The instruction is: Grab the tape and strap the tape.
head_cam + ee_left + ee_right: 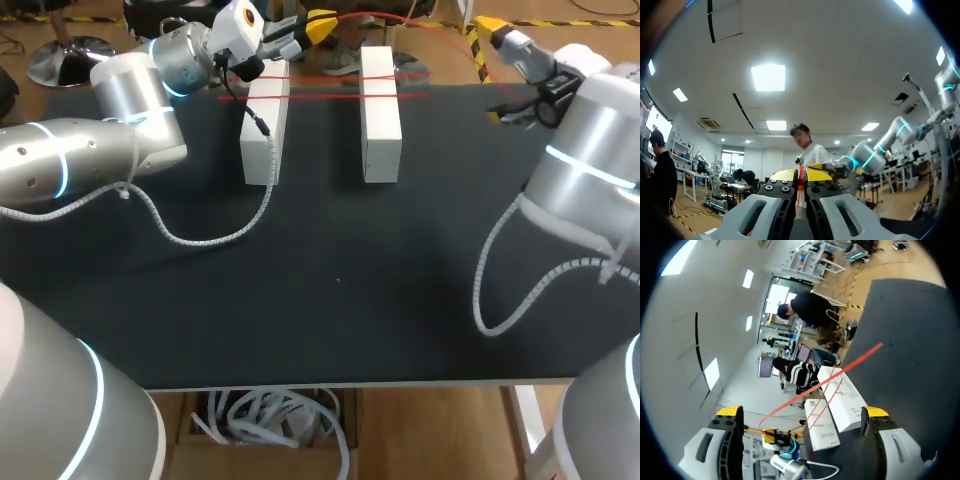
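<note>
Two white blocks (264,125) (380,110) stand side by side at the back of the black table (330,280), with red tape (330,78) stretched across both in two strands. My left gripper (320,25) hovers above the back edge between the blocks, shut on the red tape (801,181), which shows as a thin strip pinched between its yellow tips (785,175). From there a loose strand (420,20) curves over towards my right gripper (493,68), which stands wide open at the back right. In the right wrist view the tape (840,375) runs ahead of the open right gripper (802,412), untouched.
A white cable (215,238) from the left arm loops onto the table in front of the left block. Another cable (490,290) hangs by the right arm. The blocks (840,397) lie ahead of the right gripper.
</note>
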Robot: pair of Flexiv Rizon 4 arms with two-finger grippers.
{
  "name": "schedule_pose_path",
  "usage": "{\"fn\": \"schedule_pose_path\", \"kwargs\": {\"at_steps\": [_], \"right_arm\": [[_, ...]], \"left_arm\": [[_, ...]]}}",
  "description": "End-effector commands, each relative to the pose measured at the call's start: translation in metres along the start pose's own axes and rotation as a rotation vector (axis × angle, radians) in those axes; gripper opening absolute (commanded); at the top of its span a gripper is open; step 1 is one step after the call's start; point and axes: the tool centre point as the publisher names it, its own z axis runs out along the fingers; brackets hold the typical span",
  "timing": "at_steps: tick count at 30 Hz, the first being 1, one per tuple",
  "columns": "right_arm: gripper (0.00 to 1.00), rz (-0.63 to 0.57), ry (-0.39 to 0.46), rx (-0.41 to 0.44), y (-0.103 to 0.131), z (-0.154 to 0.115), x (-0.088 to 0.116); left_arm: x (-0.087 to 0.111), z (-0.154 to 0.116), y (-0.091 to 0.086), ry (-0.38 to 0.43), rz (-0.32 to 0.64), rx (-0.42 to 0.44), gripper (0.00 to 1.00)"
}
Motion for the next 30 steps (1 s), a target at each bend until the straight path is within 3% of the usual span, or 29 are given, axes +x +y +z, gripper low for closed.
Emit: {"fn": "schedule_pose_path", "kwargs": {"at_steps": [1,10,16,30], "right_arm": [[1.0,0.327,0.076,-0.548,0.002,-0.001,-0.002],[1.0,0.344,0.173,-0.616,0.041,0.001,-0.003],[1.0,0.344,0.145,-0.597,0.052,0.003,-0.007],[1.0,0.323,0.167,-0.581,0.067,0.008,0.006]], "left_arm": [[-0.002,-0.001,0.001,0.004,-0.001,0.003,0.0],[-0.002,-0.001,0.001,0.004,-0.001,0.003,0.0],[-0.002,-0.001,0.001,0.004,-0.001,0.003,0.0],[-0.002,-0.001,0.001,0.004,-0.001,0.003,0.0]]}}
